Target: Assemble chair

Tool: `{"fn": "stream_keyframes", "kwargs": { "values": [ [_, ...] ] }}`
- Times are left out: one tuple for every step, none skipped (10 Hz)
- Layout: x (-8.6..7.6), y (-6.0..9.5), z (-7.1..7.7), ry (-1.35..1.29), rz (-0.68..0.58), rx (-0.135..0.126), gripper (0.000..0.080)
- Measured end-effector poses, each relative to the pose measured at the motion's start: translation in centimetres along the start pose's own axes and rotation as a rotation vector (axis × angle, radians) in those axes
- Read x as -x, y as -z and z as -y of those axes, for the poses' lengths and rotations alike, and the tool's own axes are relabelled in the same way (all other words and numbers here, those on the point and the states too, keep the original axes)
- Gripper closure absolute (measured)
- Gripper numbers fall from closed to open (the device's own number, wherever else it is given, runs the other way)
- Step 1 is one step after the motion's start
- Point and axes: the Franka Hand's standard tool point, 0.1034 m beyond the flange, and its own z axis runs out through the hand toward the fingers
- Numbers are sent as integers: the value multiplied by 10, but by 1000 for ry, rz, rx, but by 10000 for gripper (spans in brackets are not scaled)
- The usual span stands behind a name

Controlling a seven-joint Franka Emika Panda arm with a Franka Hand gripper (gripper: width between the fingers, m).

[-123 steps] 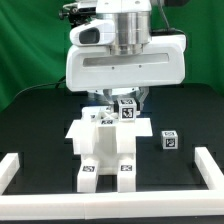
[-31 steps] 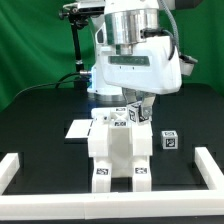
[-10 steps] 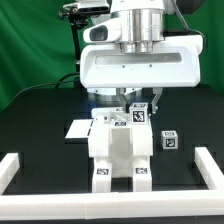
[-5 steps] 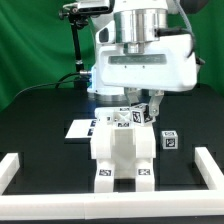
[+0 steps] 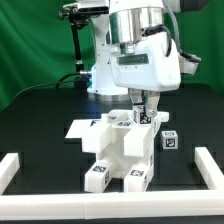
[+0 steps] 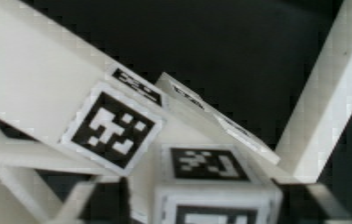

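The partly built white chair [image 5: 116,152] stands in the middle of the black table, turned at an angle, with tags on its two front feet. My gripper [image 5: 140,113] reaches down onto the chair's top back edge and is opening around a small tagged block [image 5: 141,117] there. A loose tagged cube [image 5: 170,141] lies on the table to the exterior view's right of the chair. In the wrist view, the tagged block [image 6: 217,203] sits close under the camera, with slanted white chair panels [image 6: 112,124] bearing tags beyond it. My fingers are visible there.
A flat white panel [image 5: 79,128] lies behind the chair toward the exterior view's left. White border rails run along the left [image 5: 18,166], front [image 5: 110,212] and right [image 5: 208,166] of the work area. A green backdrop stands behind.
My wrist has rotated and the chair has turned with it. The chair's front feet have swung toward the exterior view's left. The loose cube has not moved.
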Motion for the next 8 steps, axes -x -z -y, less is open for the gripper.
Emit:
{"fn": "stream_keyframes", "kwargs": {
  "values": [
    [0,-1,1,137,0,1,285],
    [-7,-1,2,341,-1,2,285],
    [-15,-1,2,485,0,6,175],
    [-19,-3,0,610,0,10,157],
    [-18,-5,-1,729,2,14,157],
    [-19,-5,-1,773,1,14,151],
    [-19,-5,-1,842,0,16,151],
    [-18,-5,-1,947,1,22,150]
  ]
}}
